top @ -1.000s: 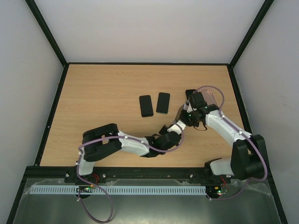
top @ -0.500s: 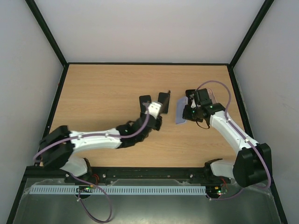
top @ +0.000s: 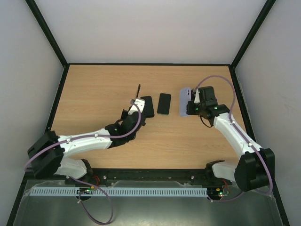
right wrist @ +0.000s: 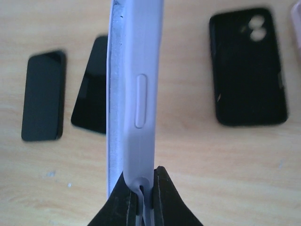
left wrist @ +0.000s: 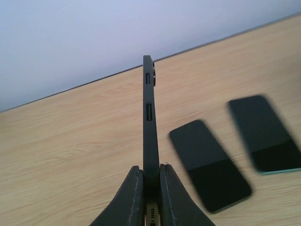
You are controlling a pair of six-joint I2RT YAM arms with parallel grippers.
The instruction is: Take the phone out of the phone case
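1. Top view: a light wood-grain bench (top: 94,94) sits in a black frame with pale walls (top: 141,28) on three sides. The left gripper (top: 135,101) is clamped on the phone (top: 138,92), which it holds edge-up above the bench, just beside a black handset (top: 147,107). A second handset (top: 164,103) lies flat near it. The right gripper (top: 190,106) grips the lilac phone case (top: 184,101), well apart from the phone.
2. Left wrist: the fingers (left wrist: 129,197) are pressed together on the phone's lower end. The phone is a thin dark slab seen edge-on, with buttons along its side. Both handsets lie flat to its right.
3. Right wrist: the fingers (right wrist: 164,197) pinch the lower end of the phone case, which is pale lilac with one raised side button. A black case (right wrist: 247,66) with two camera holes lies flat on the bench to the right.
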